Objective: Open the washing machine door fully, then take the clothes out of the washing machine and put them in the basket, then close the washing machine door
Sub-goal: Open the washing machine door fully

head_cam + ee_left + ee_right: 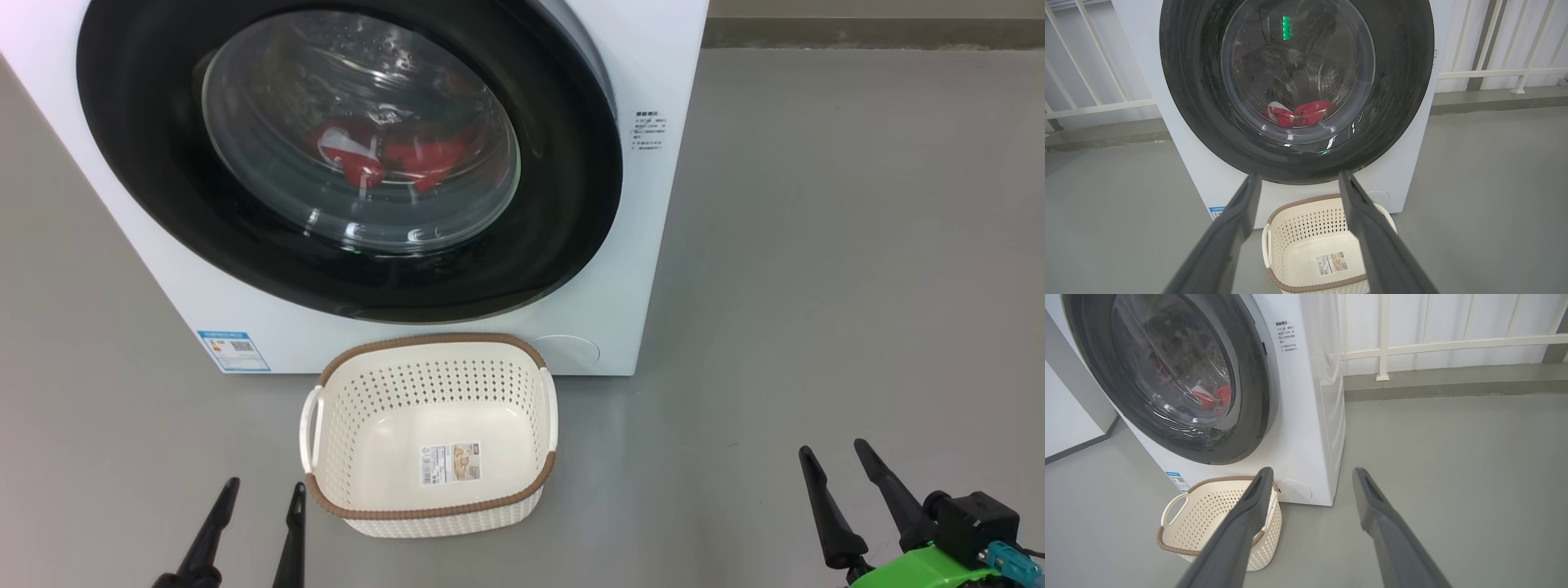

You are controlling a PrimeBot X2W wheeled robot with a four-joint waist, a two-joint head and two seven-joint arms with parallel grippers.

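Washer check, quick one: the washing machine (653,269) stands on the grey floor (857,245), back toward the white railing (1453,345) along the floor's far edge. The washing machine door (351,155) lies against the front, black rim + bulgy glass, and tbh I can't tell if it's latched or just pushed to. Thru the glass you can see the clothes (392,159), red w/ some white, bunched at the bottom of the drum, so they're inside the machine, not out yet. The basket (433,384) sits on the floor right in front of the machine, below the door and approx centred under it; can't tell whether its far rim touches the white front panel. A sticker (450,464) lies flat on its bottom. Small blue label (233,349) sits at the lower left corner of the machine's front. Left gripper (267,485) hangs over the floor just left of the basket's near corner, fingers apart, holding nothing, pointing at the door in the left wrist view. Right gripper (833,447) is well off to the basket's right, over bare floor, fingers also spread, gripping nothing.
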